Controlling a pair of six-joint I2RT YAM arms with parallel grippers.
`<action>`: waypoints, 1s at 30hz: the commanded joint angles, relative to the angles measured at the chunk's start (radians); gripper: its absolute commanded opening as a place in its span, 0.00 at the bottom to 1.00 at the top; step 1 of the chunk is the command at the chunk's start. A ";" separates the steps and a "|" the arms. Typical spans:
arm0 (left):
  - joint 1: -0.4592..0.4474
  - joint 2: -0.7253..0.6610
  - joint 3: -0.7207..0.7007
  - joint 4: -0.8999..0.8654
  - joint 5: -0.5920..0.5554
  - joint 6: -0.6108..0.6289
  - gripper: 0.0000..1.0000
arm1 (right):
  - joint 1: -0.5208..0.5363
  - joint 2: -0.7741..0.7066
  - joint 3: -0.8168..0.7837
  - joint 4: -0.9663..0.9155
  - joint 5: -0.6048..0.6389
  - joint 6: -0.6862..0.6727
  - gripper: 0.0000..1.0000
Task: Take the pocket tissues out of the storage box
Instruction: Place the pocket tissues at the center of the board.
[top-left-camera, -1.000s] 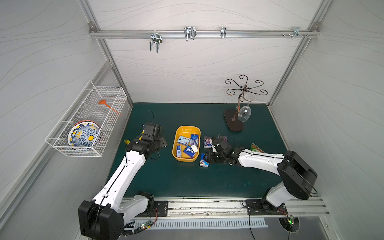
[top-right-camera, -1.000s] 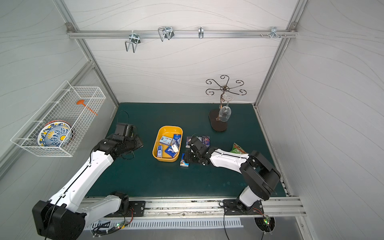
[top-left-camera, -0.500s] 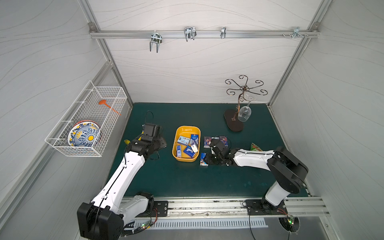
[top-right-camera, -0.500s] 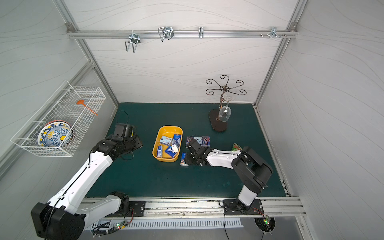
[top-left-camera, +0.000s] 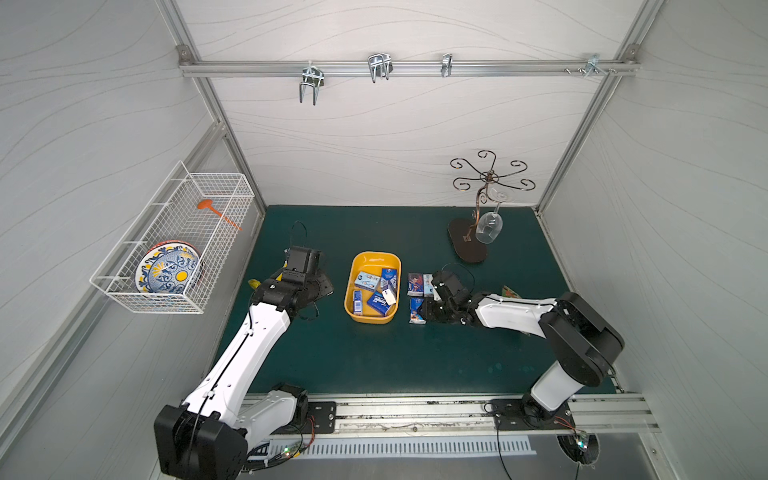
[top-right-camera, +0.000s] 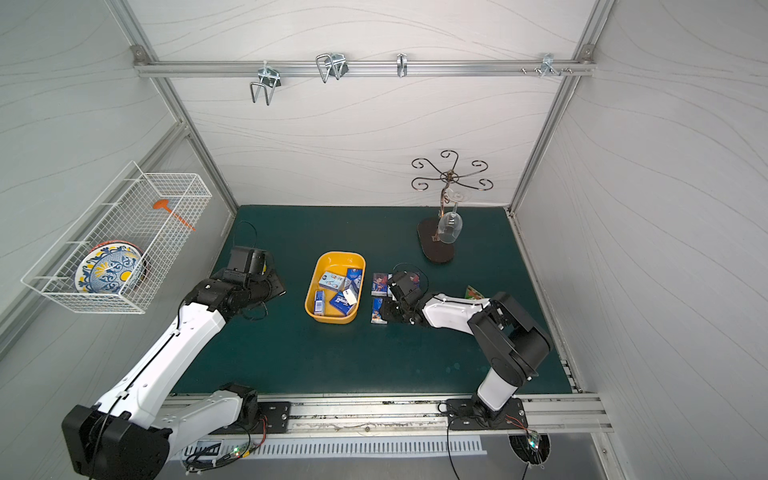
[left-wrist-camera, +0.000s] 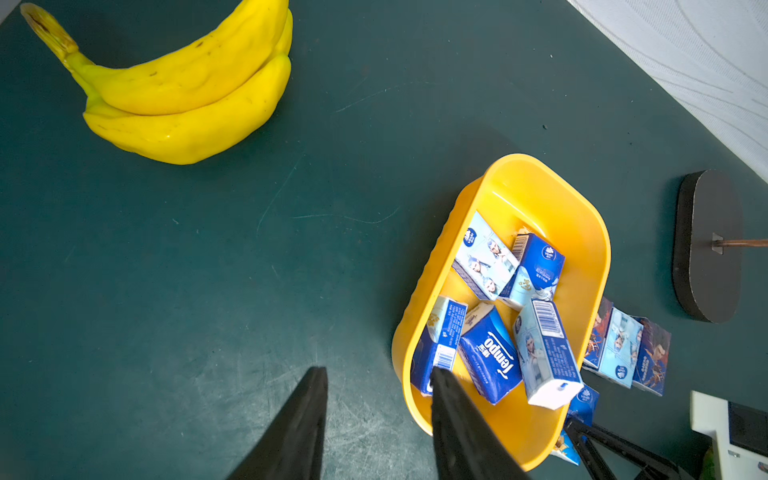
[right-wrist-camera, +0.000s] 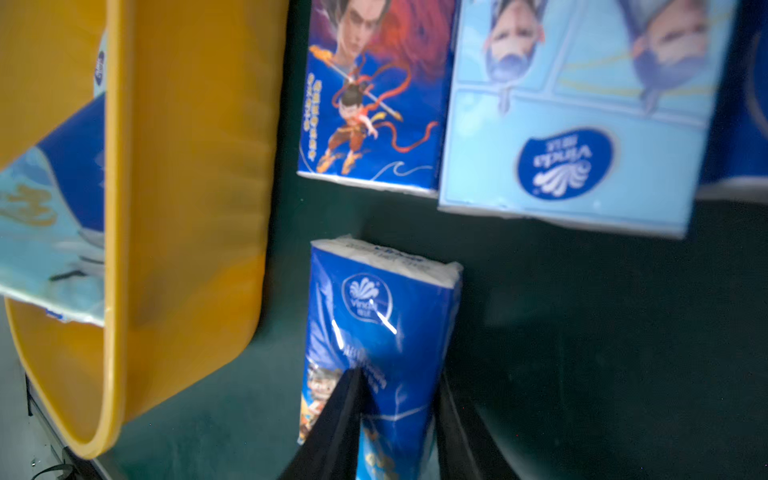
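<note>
The yellow storage box (top-left-camera: 372, 254) (top-right-camera: 340, 259) sits mid-mat, and several pocket tissues (top-left-camera: 366, 280) (left-wrist-camera: 490, 353) lie loose inside it. More packets (top-left-camera: 414, 284) (right-wrist-camera: 374, 104) lie on the mat just right of the box. My right gripper (top-left-camera: 426, 311) (right-wrist-camera: 399, 372) is low on the mat, shut on a dark blue packet (right-wrist-camera: 374, 316) (top-right-camera: 377, 311) that stands beside the box wall (right-wrist-camera: 187, 166); one finger dents its wrapper. My left gripper (left-wrist-camera: 379, 370) (top-left-camera: 326, 286) hovers left of the box, open and holding nothing.
Bananas (left-wrist-camera: 187, 91) lie on the mat left of the left arm. A glass stand (top-left-camera: 467, 245) with a hanging wine glass (top-left-camera: 489, 227) is at the back right. A green snack bag (top-left-camera: 511, 292) lies behind the right arm. A wire basket (top-left-camera: 174, 241) hangs on the left wall.
My right gripper has slid right, away from the box, and closed its fingers round the dark blue packet. The left arm has barely moved.
</note>
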 joint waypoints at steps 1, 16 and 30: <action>-0.002 0.001 0.048 0.014 -0.010 0.008 0.45 | -0.003 0.044 0.019 -0.086 -0.012 -0.056 0.33; -0.003 0.002 0.046 0.017 -0.014 0.008 0.45 | -0.037 0.070 0.085 -0.128 -0.022 -0.101 0.34; -0.003 0.004 0.045 0.018 -0.015 0.008 0.45 | -0.043 0.098 0.112 -0.115 -0.026 -0.079 0.35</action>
